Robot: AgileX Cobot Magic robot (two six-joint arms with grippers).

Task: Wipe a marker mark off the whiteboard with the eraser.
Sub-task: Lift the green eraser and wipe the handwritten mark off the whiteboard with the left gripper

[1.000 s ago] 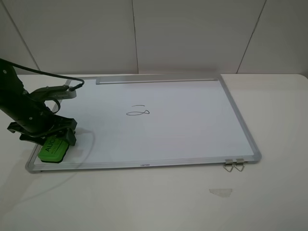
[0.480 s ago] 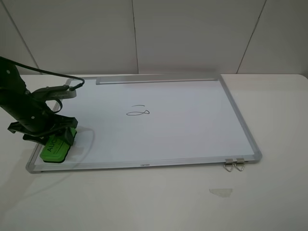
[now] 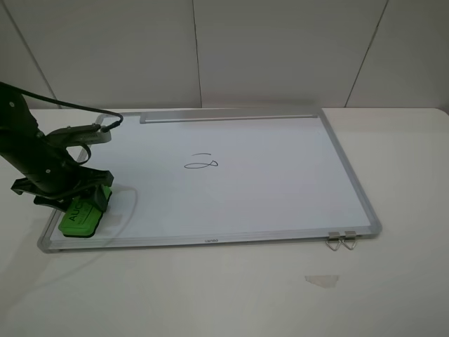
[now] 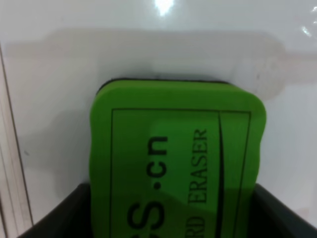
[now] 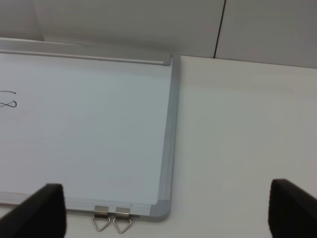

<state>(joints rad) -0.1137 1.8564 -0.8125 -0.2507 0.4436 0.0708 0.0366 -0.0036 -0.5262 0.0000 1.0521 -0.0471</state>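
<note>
Eraser: probably a light foam block, slightly squashy, felt below (grip across the sides, keep it flat). It lies at lower left of frame on the whiteboard corner. The left gripper clamps its sides. Mark is mid-board, well apart to the upper right. Right gripper is spread and holds nothing.

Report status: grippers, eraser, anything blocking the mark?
Left gripper shut on eraser, near-left corner of whiteboard. Right gripper open, empty. Marker mark intact mid-board. Nothing seen between eraser and mark.
</note>
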